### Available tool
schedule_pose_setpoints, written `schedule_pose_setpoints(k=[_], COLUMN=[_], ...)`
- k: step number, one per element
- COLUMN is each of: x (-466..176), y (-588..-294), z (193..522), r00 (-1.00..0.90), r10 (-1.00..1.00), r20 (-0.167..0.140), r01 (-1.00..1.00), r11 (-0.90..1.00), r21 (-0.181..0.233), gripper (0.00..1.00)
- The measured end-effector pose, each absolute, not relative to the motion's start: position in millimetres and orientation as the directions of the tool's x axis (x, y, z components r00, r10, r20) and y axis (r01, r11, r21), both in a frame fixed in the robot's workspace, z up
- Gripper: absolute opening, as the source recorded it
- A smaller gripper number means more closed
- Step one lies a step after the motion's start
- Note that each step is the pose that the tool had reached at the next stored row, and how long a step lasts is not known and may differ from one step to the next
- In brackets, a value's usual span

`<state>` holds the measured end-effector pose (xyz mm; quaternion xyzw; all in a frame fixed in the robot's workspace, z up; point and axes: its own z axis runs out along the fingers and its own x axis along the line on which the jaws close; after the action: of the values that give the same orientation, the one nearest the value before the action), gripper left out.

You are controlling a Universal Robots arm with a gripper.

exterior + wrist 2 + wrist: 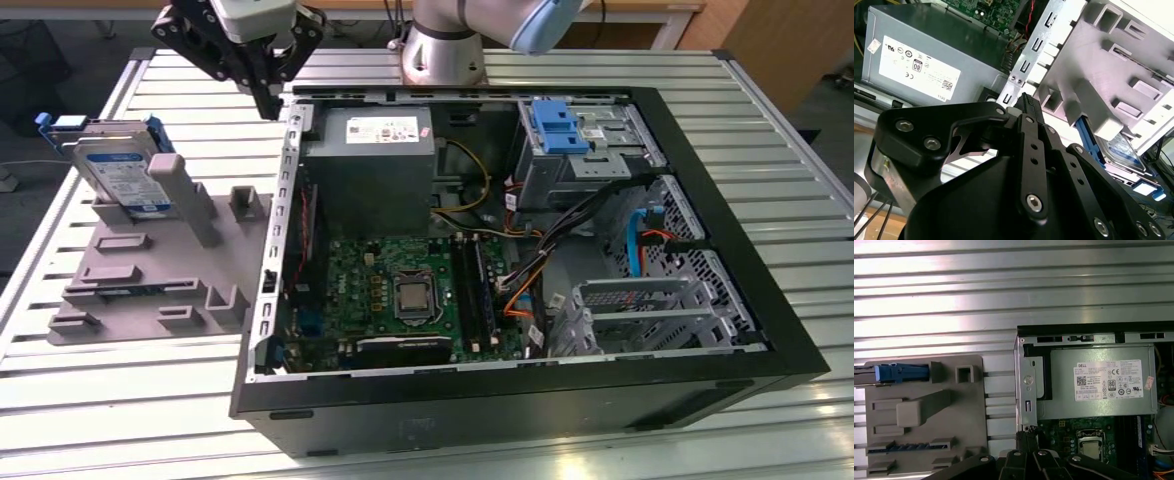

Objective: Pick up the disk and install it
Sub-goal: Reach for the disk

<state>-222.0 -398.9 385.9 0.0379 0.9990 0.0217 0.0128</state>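
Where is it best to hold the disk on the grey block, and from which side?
Probably the upper edge of the disk, pinched across its two flat faces, coming from above: it stands on edge, tilted, on the grey block, so its top is free.

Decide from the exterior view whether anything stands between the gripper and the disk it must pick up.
Nothing visible does. The gripper hangs above the computer case's wall; only open air over the slatted table lies between it and the disk, which stands beside a grey post of the fixture.
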Motion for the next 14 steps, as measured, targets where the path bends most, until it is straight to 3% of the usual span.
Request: schedule_pose_setpoints(k=[14], x=[-224.6], y=[-398.9], z=[385.8], r00=[-0.997], r10=[0.076], r20=[-0.024], r01=[0.075], r11=[0.996], r21=[0.044], gripper=[0.11])
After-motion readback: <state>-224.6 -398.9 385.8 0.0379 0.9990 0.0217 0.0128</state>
